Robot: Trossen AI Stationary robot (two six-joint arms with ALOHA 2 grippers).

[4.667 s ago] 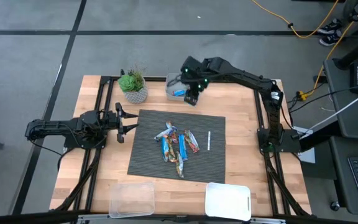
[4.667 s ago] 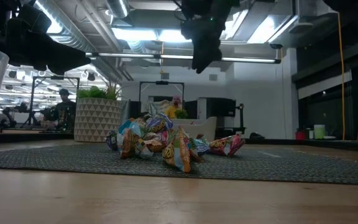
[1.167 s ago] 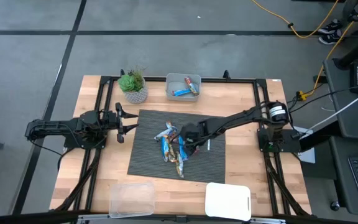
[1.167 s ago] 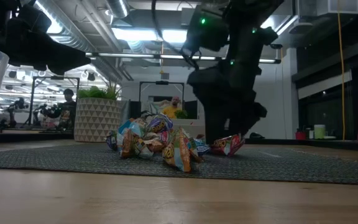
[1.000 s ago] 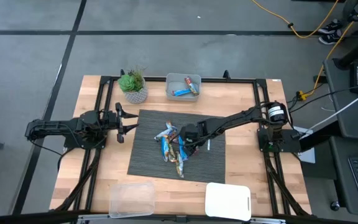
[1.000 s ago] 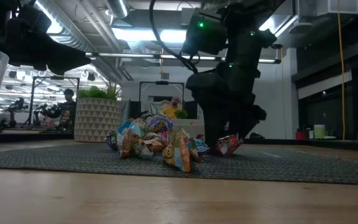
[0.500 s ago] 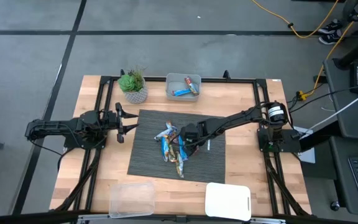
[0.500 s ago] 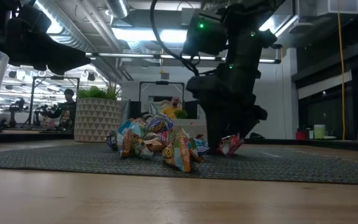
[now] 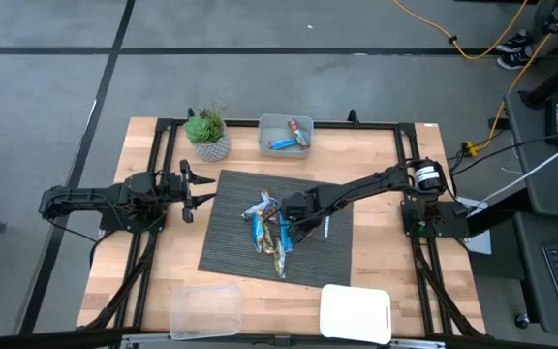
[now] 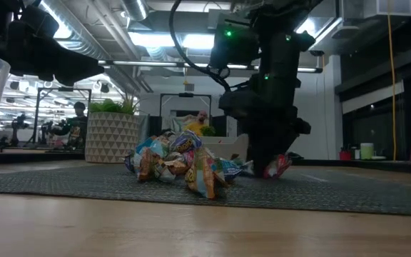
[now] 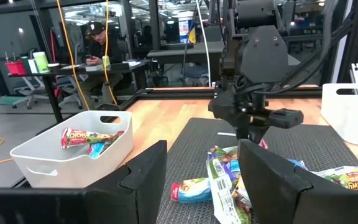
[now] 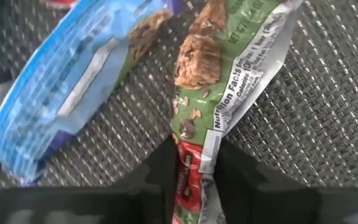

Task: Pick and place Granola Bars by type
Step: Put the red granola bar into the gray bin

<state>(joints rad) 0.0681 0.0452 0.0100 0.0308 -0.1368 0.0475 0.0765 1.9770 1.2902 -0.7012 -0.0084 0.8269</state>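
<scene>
Several Granola Bars lie heaped on the grey mat, in blue, red-orange and brownish wrappers. My right gripper points down at the heap's right side, shut on a bar with a red, green and white wrapper. A blue bar lies beside that one. In the low view the right gripper stands on the mat with the bar's red end next to it. My left gripper waits open and level at the mat's left edge. My right gripper pinches the red-and-green bar near one end between its two fingers, which come from above and lie across the bar's width. The rest of the bar lies flat on the mat, stretching away from the fingers.
A white bin holding two bars stands at the table's far edge, next to a potted plant. A thin white stick lies on the mat's right part. A clear tub and a white tub sit at the near edge.
My right gripper has come down to the heap's right side and has shut its fingers on the red-and-green bar. The bar's red end has shifted a little on the mat, away from the heap.
</scene>
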